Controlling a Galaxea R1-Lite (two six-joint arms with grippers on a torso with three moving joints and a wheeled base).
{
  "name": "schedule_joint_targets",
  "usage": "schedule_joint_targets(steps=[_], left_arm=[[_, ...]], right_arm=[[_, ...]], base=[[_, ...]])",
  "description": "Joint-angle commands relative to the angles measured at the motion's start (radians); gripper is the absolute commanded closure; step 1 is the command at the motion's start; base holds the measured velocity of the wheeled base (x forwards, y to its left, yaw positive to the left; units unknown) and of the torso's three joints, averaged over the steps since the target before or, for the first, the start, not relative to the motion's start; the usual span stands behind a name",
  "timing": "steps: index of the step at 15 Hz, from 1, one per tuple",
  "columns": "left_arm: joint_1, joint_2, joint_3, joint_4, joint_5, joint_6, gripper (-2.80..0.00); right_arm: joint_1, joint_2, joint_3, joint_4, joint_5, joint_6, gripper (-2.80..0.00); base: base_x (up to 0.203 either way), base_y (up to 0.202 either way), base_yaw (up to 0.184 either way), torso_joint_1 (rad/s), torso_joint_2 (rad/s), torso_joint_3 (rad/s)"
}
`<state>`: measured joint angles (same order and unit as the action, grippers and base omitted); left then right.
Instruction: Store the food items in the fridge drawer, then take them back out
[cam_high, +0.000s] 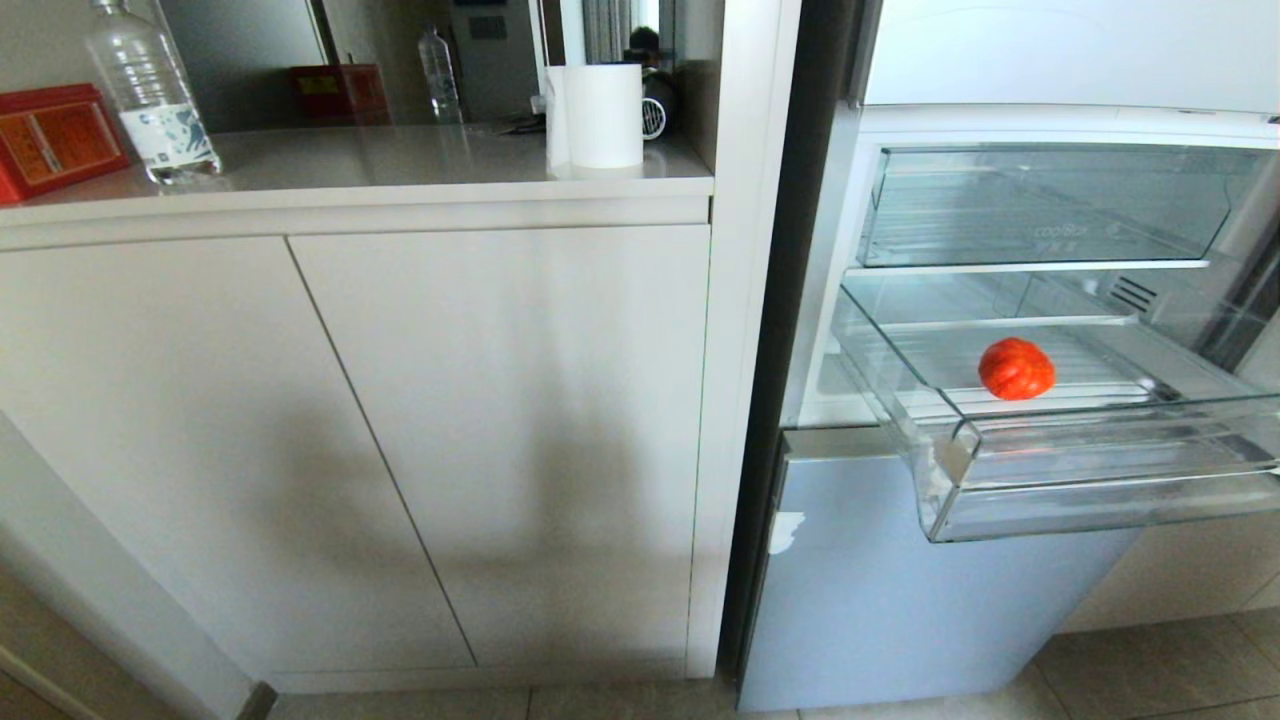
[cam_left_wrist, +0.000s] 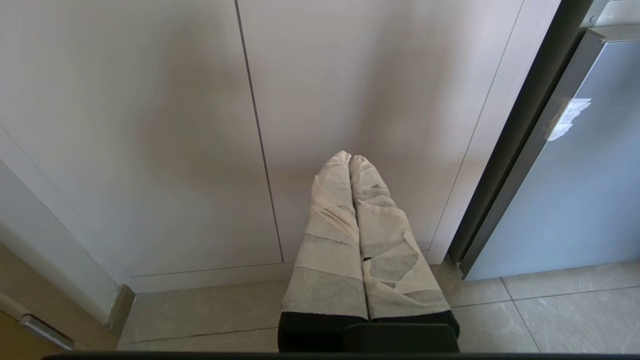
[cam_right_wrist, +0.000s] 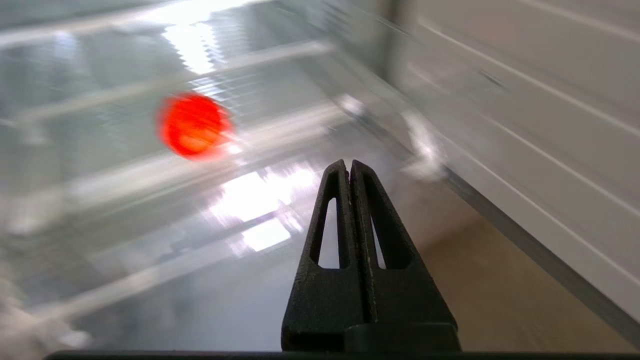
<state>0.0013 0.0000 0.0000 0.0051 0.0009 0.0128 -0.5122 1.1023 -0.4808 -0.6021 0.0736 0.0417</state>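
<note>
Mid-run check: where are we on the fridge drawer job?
Done: one red food item lies in the pulled-out fridge drawer. In hand: nothing; the right gripper is shut and empty, away from it, and the left gripper is parked by the cabinet. Left: taking the item out.

water bottle (cam_high: 150, 95), red box (cam_high: 55, 138), white canister (cam_high: 603, 115)

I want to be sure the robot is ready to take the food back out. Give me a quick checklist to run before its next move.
1. Fridge drawer pulled out: ok.
2. Food item lying on the drawer's ribbed floor, uncovered: ok.
3. Right claw empty: ok.
4. Right claw open for a grasp: not ok, it is shut.
5. Left claw parked, shut, facing the cabinet door: ok.
6. More food items elsewhere: cannot tell, only one shows.
</note>
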Motion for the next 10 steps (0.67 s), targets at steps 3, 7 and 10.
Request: schedule_joint_targets(steps=[3,7,10], left_arm=[[0.000,0.002,0.000,0.001,0.000,0.001,0.00],[0.000,0.002,0.000,-0.001,0.001,0.000,0.00],[0.000,0.002,0.000,0.000,-0.001,0.001,0.00]], right_arm=[[-0.241,-0.161,0.190,-0.010,0.160,-0.008,0.00],[-0.270,-0.176,0.233,-0.010,0.164,-0.032,0.00],[-0.328,-0.175,0.235,-0.011,0.166,-0.032,0.00]], base=[[0.000,0.000,0.000,0.000,0.00,0.000],[0.000,0.000,0.000,0.000,0.00,0.000],[-0.001,0.004,-0.155,-0.002,0.00,0.001]])
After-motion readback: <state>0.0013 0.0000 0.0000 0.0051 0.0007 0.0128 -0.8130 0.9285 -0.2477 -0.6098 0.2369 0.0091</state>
